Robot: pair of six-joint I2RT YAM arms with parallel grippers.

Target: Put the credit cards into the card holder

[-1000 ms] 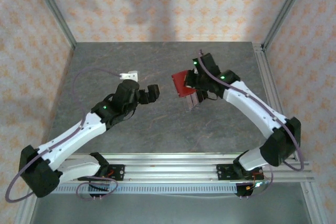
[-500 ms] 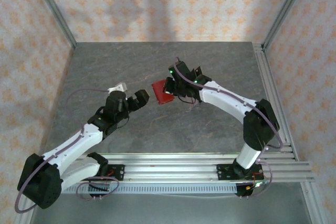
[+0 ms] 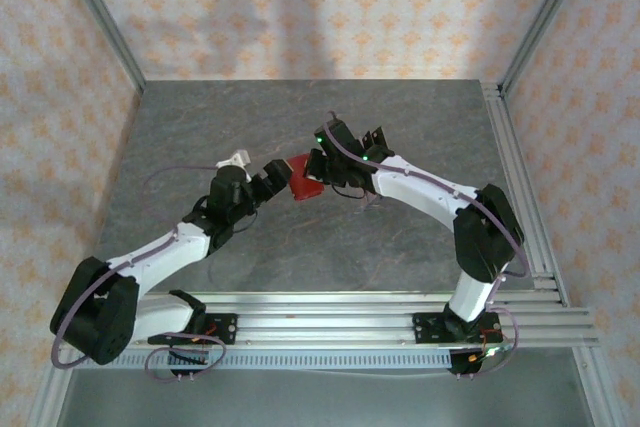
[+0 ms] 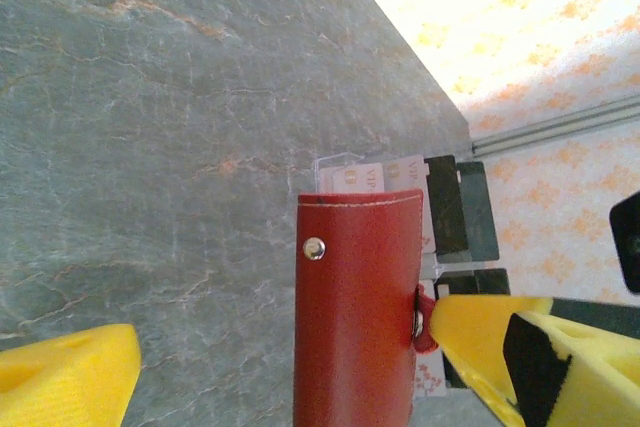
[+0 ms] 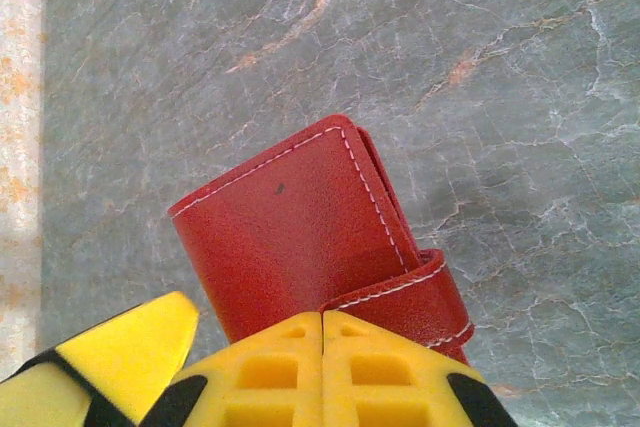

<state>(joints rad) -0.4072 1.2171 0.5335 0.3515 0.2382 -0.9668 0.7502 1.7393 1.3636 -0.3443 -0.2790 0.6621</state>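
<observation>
I hold the red leather bi-fold wallet (image 5: 300,237) pinched in my right claw (image 5: 322,332), upright between my spread left claw (image 4: 272,362).

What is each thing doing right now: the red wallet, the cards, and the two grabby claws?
card holder: folded shut, gripped at one end.
right gripper: shut on the card holder.
left gripper: open, one finger on each side of the card holder.
credit cards: pale and dark ones peek past the card holder's edge; tucked in or not, cannot tell.
</observation>
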